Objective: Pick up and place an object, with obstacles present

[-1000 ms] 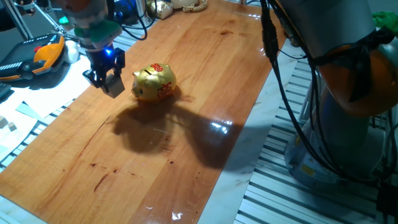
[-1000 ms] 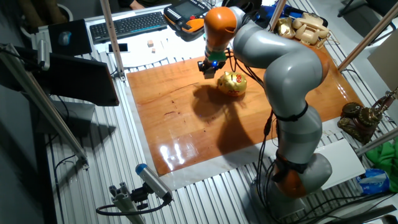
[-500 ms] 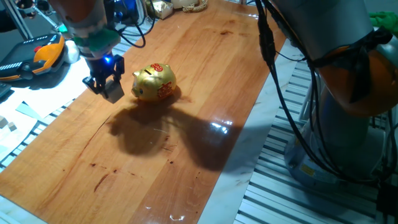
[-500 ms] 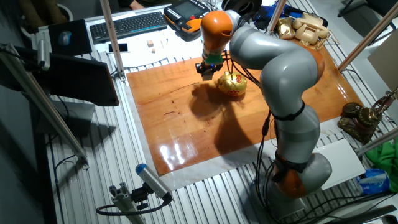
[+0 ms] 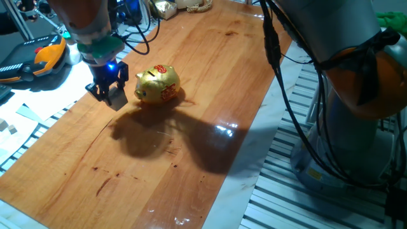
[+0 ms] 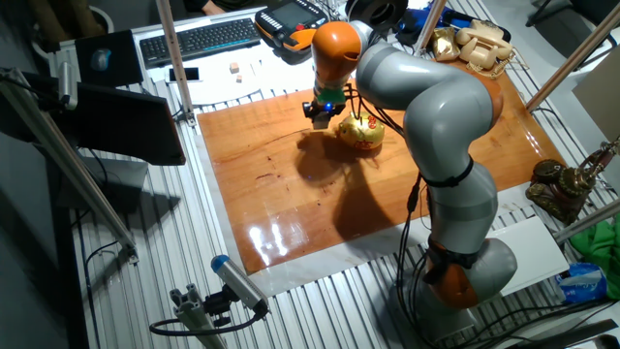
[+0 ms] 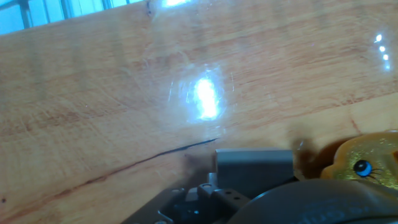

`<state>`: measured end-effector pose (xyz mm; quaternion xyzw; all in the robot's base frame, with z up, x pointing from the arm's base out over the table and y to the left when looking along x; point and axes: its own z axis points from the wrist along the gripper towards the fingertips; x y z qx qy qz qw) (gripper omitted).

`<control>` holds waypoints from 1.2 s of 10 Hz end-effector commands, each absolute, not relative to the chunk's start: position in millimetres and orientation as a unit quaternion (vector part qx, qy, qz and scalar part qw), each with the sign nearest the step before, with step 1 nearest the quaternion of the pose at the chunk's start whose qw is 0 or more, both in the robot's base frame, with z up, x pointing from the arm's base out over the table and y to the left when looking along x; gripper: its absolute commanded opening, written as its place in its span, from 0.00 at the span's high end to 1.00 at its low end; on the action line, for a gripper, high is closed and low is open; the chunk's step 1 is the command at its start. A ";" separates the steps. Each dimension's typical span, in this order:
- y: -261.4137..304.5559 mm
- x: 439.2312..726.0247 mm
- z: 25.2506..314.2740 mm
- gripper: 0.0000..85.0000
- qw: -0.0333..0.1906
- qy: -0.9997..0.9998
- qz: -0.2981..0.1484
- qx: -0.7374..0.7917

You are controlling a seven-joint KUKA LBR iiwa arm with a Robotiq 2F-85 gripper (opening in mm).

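The glossy reddish-brown wooden tabletop lies bare in front. Farther back, the black two-finger gripper hangs low over it, just beside the shiny gold pig-shaped money bank with red markings. Whether its fingers are clenched cannot be told. Small beige cubes are visible off the tabletop.

The piggy bank sits on the wooden tabletop, toward its far end in one fixed view. The gripper hangs just beside it, on its left there. Off the tabletop's left edge lie tiny blocks.
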<state>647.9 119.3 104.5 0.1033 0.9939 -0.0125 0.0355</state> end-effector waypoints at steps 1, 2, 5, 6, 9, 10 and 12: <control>121.6 647.2 100.4 1.00 0.036 0.994 -0.012 0.106; 123.3 646.9 96.8 1.00 0.036 0.993 -0.011 0.108; 125.4 645.1 89.9 1.00 0.037 0.993 -0.010 0.112; 125.7 645.4 87.6 1.00 0.038 0.993 -0.011 0.113; 126.1 646.4 77.7 1.00 0.043 0.992 -0.011 0.115; 126.0 646.3 76.8 1.00 0.043 0.992 -0.014 0.116; 127.0 645.6 75.0 1.00 0.037 0.992 -0.012 0.118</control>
